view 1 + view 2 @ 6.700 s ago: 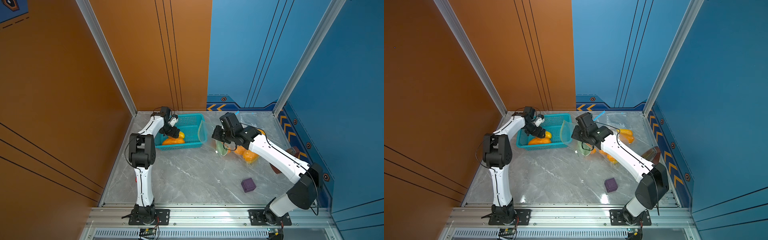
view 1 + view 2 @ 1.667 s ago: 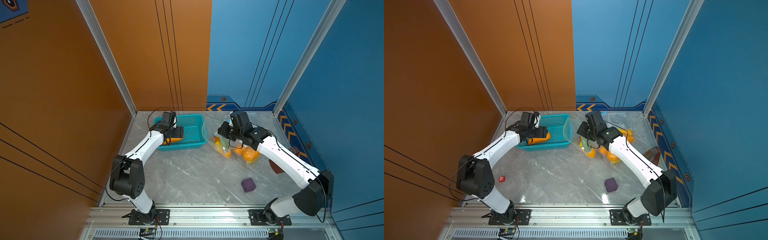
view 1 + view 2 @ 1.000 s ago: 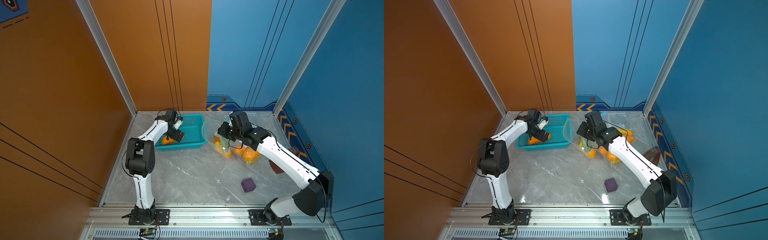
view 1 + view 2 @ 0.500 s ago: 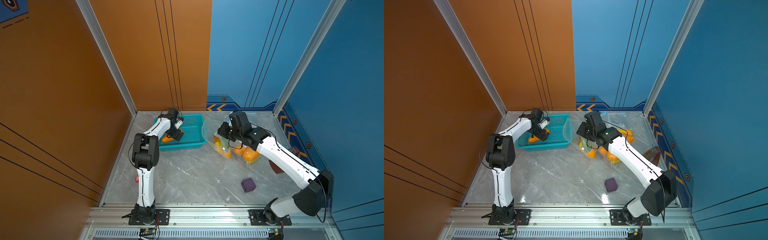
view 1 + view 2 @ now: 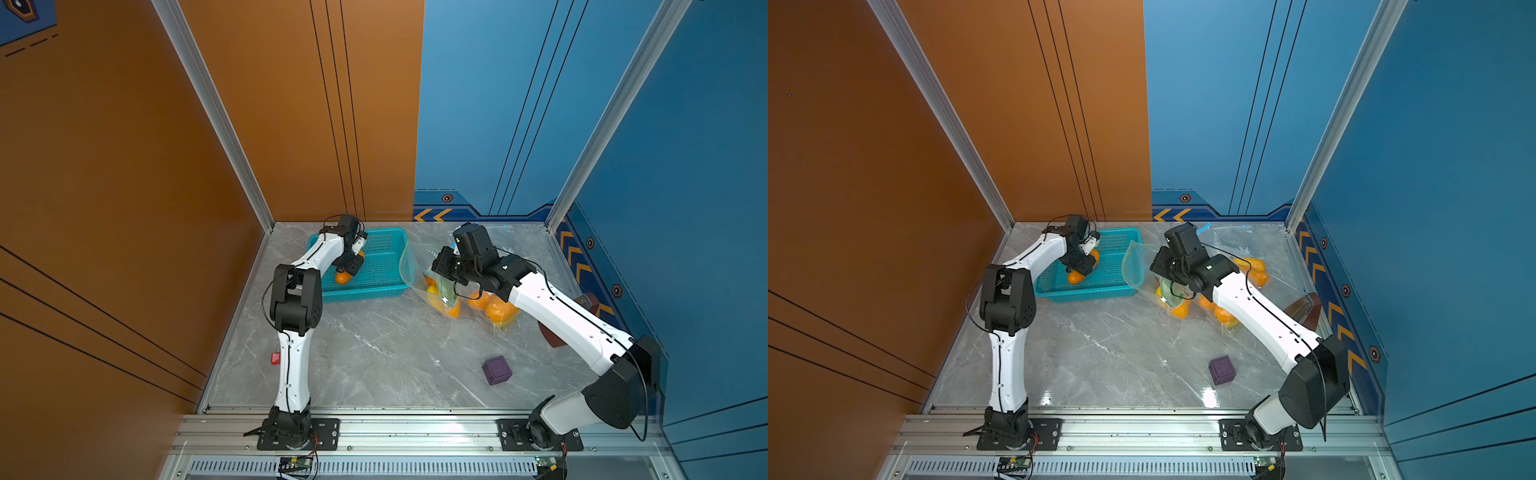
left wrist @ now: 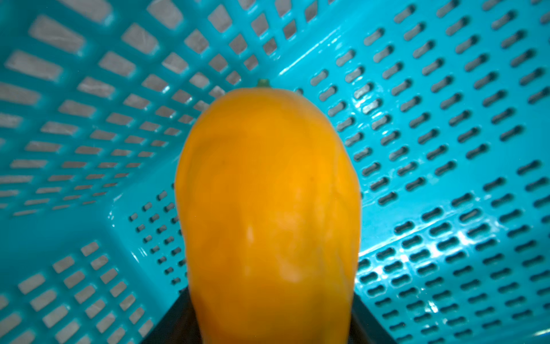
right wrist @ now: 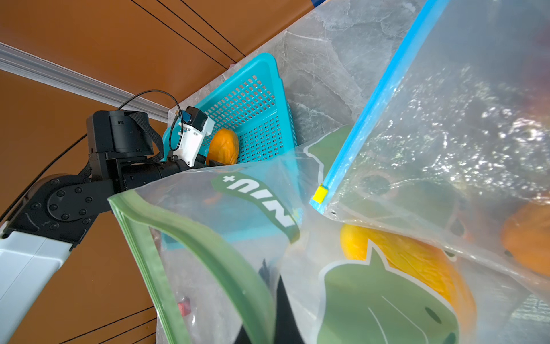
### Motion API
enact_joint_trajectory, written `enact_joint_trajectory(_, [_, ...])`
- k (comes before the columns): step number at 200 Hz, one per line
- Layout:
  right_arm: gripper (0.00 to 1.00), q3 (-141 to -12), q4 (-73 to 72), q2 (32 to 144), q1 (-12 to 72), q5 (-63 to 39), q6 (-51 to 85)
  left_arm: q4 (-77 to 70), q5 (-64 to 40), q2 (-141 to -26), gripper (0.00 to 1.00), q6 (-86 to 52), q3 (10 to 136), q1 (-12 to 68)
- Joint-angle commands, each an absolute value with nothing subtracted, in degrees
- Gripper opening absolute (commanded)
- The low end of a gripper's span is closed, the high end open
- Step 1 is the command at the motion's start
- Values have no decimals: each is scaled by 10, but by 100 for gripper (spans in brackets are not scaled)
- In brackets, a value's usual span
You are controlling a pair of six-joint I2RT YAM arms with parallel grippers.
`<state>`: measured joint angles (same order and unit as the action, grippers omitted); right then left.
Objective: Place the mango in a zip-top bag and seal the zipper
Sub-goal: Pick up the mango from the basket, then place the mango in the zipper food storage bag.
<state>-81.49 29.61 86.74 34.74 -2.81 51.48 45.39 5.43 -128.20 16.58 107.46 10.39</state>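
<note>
A teal basket (image 5: pixel 376 291) (image 5: pixel 1084 296) stands at the back left, and an orange mango (image 5: pixel 343 277) (image 5: pixel 1076 276) (image 6: pixel 268 193) lies in it. My left gripper (image 5: pixel 351 266) (image 5: pixel 1081 266) (image 6: pixel 269 312) reaches down into the basket. Its dark fingers (image 6: pixel 175 321) press against both sides of that mango. To the right of the basket, my right gripper (image 5: pixel 440 270) (image 5: pixel 1158 270) (image 7: pixel 276 297) is shut on the green-rimmed zip-top bag (image 5: pixel 409 266) (image 5: pixel 1133 262) (image 7: pixel 208 238). It holds the bag's mouth open toward the basket. Another mango (image 5: pixel 451 309) (image 7: pixel 401 259) lies inside this bag.
A blue-zippered bag (image 7: pixel 387 89) with orange fruit (image 5: pixel 494 311) lies under my right arm. A purple cube (image 5: pixel 496 370) sits at front right, a small red piece (image 5: pixel 275 358) by the left wall, and a brown object (image 5: pixel 552 332) behind my right forearm.
My left gripper's jaws have closed onto the mango in the basket, and the left arm's elbow has shifted. The right arm and the bag have shifted slightly.
</note>
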Motion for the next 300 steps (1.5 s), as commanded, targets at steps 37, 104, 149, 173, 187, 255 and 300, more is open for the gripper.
enact_joint_trajectory(37, [0,-835,318,872,351,-13,508,466,14,-1251,25,126,1090,106])
enact_joint_trajectory(104, [0,-829,318,867,350,-12,499,428,-6,-1143,22,60,1017,130])
enact_joint_trajectory(149, [0,-829,317,868,350,-12,492,362,-9,-1041,22,8,921,148])
enact_joint_trajectory(173, [0,-828,316,869,350,-16,490,316,-9,-974,22,-24,859,159])
enact_joint_trajectory(187, [0,-828,314,869,350,-16,490,282,-9,-935,22,-45,822,164])
enact_joint_trajectory(255, [0,-820,306,869,347,-20,487,69,8,-771,22,-163,630,196])
enact_joint_trajectory(300, [0,-817,301,869,346,-22,489,-90,9,-682,23,-223,512,230])
